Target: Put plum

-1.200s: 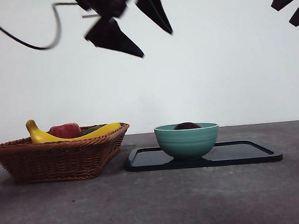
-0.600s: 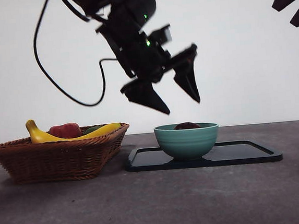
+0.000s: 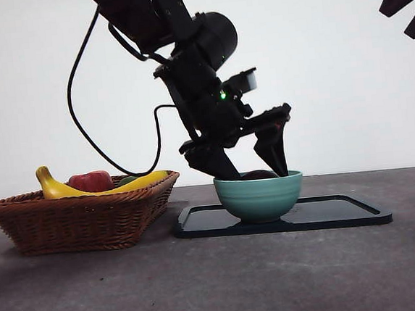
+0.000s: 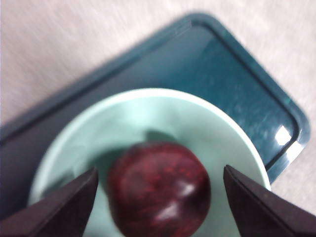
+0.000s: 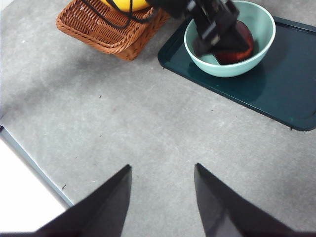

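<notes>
My left gripper point(image 3: 252, 170) is lowered into the teal bowl point(image 3: 260, 196), fingers spread with one on each side of the plum point(image 4: 159, 190) and not touching it. The plum rests in the bowl, which stands on the dark tray point(image 3: 343, 213). My right gripper point(image 5: 163, 197) hangs over bare table point(image 5: 123, 123), fingers spread, holding nothing.

Left gripper point(image 3: 251, 172) lowered, arm leaning in from above, jaws spread wide, tips dipped low. Right gripper point(image 5: 163, 197) held high, apart, jaws spread.
</notes>
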